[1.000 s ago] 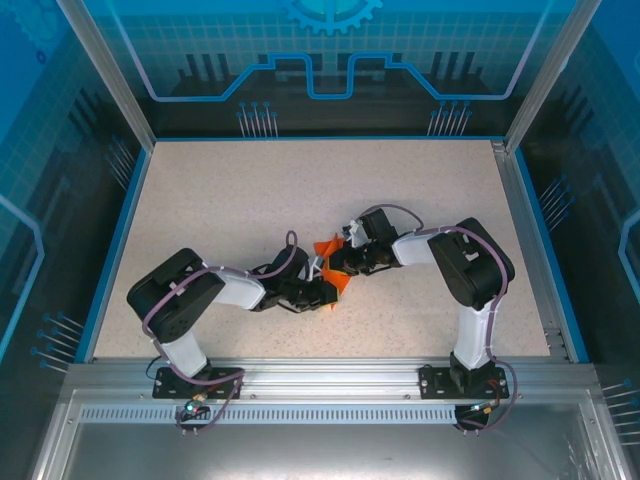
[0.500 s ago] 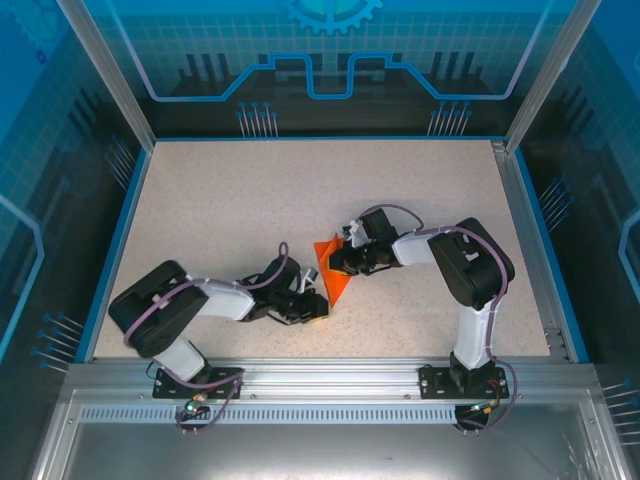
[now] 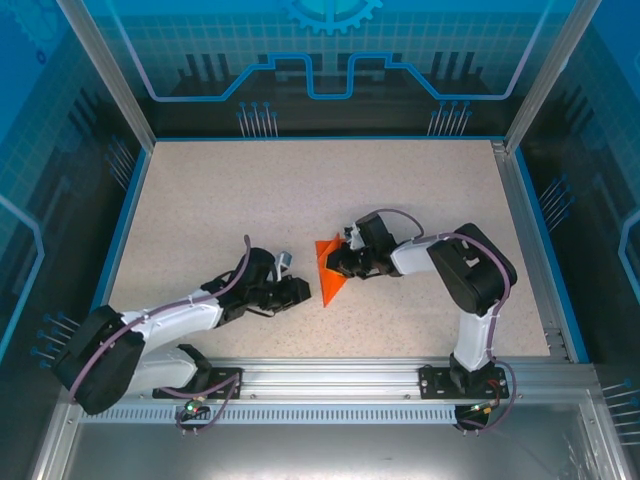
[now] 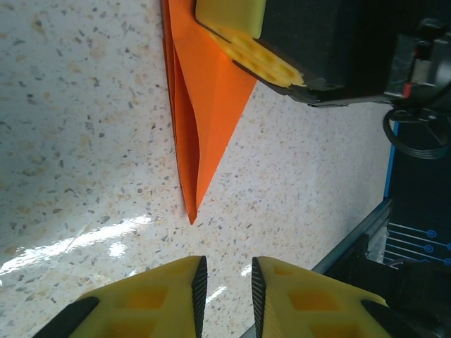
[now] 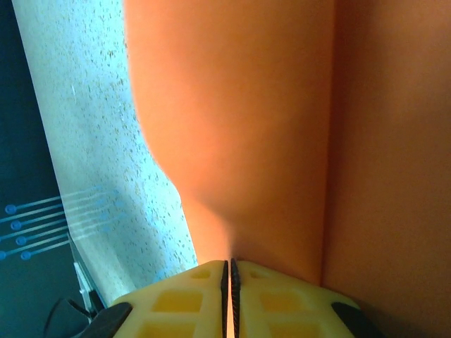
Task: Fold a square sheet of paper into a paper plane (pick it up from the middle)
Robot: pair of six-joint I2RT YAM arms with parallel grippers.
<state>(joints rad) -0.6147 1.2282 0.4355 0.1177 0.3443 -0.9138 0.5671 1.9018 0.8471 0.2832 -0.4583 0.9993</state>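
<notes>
Your left hand (image 3: 294, 291) sits low over the bench (image 3: 200, 210), fingers a narrow slit apart with nothing between them. Just to its right lies the folded orange sheet (image 3: 326, 276), its long axis running near-to-far and its sharp tip at the near end, close to that hand but clear of it. Your right hand (image 3: 340, 262) is pressed together on the sheet's wide far end; its wrist view confirms the pinch, while the left wrist view shows the layered folds that blur from above.
</notes>
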